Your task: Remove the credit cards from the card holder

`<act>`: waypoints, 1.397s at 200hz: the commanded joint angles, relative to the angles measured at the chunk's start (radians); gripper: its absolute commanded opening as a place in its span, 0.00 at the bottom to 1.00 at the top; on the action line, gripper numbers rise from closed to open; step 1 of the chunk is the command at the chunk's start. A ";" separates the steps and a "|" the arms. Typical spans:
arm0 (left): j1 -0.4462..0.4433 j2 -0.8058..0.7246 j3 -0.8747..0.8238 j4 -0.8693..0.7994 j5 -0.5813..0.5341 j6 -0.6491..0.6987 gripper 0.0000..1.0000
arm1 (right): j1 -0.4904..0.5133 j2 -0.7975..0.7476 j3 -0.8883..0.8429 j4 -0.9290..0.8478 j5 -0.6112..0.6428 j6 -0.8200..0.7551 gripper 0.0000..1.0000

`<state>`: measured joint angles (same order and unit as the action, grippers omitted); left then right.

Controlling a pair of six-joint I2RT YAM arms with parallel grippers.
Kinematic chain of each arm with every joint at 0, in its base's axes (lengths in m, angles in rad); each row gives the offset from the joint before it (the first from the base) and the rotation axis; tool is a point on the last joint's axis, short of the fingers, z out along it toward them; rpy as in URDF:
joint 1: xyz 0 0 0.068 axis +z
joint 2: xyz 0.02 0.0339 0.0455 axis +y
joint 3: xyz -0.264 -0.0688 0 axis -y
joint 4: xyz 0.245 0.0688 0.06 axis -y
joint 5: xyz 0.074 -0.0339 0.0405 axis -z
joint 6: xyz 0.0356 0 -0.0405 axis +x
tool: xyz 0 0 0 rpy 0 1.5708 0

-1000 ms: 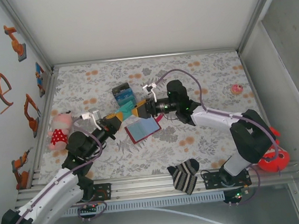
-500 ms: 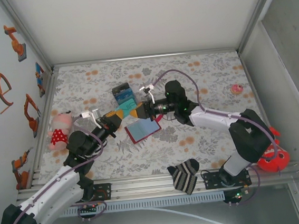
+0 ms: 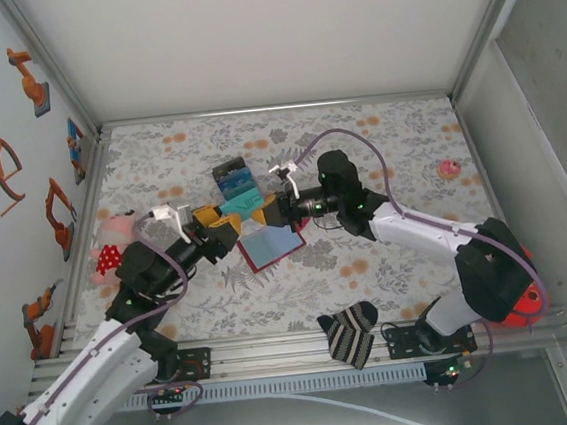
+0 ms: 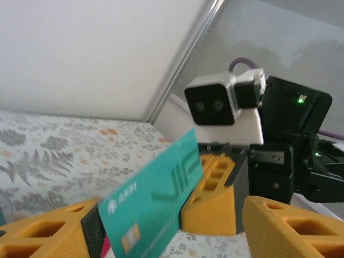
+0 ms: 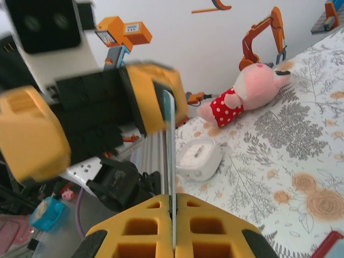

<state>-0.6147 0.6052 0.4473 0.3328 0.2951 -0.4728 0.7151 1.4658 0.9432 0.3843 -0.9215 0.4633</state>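
Credit card (image 4: pixel 153 207) (teal) tight in the clenched right gripper (image 5: pixel 173 203), jaws of the left gripper (image 3: pixel 218 221) apart.

The card holder (image 3: pixel 271 244) lies open near the middle of the tabletop (image 3: pixel 386 132). Just behind it, one credit card (image 3: pixel 246 204) sits in the jaws of the right gripper (image 3: pixel 262 210), with the left gripper (image 3: pixel 216 220) on its left. Other cards (image 3: pixel 230 175) lie further behind, a plush toy (image 3: pixel 113 241) far left, and a sock (image 3: pixel 350 334) at the near edge.

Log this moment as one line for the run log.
left gripper: open around teal card | right gripper: shut on teal card | card holder: open on table near the grippers
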 commanded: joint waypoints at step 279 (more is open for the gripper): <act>0.156 0.438 0.473 -0.529 0.096 0.712 0.00 | 0.027 -0.188 0.124 -0.573 0.480 -0.333 0.58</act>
<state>-0.4957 0.9878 0.8974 -0.2642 0.4889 0.1356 0.7414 1.3075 1.0340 -0.1249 -0.6083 0.1493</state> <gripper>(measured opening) 0.049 0.557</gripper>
